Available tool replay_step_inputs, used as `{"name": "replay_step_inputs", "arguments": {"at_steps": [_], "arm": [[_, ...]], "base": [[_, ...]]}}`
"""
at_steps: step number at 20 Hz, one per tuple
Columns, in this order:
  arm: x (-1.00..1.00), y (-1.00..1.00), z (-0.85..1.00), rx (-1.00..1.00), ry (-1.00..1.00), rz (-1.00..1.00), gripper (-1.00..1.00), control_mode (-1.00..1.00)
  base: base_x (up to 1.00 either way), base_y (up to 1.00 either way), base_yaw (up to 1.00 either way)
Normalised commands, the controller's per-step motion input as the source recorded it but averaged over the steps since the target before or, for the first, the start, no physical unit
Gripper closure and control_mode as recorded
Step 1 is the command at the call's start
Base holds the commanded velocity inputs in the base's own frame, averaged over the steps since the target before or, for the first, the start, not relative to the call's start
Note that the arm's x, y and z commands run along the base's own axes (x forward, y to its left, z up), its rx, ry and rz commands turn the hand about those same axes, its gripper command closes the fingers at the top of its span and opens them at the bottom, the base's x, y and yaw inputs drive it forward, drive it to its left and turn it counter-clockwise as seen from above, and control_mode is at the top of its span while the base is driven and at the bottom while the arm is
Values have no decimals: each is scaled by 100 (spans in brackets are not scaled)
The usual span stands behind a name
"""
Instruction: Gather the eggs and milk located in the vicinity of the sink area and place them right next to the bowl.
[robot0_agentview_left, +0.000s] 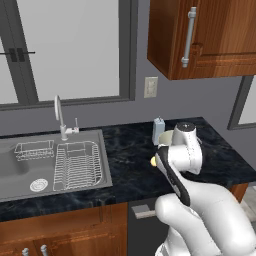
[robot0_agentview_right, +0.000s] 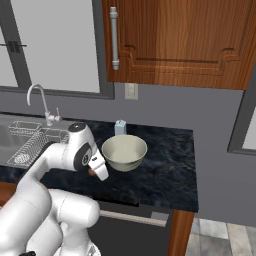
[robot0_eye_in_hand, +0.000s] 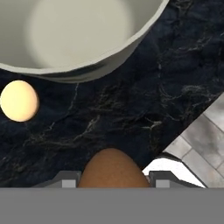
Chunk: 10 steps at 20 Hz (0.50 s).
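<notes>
Smooth brown egg (oval) in claw, by cream bowl

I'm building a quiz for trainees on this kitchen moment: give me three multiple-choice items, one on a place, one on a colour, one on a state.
1. Where is the light-blue and white milk carton?
A in the sink
B on the counter behind the bowl
C on the floor

2. What colour is the egg between the fingertips?
A brown
B white
C green

3. The pincer is:
A open
B shut on the egg
C shut on nothing

Key: B, it stands behind the large pale cream bowl; A, hand view shows brown; B, fingertips flank it.
</notes>
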Motion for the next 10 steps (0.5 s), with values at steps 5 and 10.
{"name": "replay_step_inputs", "arguments": {"at_steps": [5,10], "arm": [[2,3,-46,0,-3,0,100,-100],[4,3,-48,0,-5,0,100,-100]], "base": [[0,0,0],[0,0,0]]}}
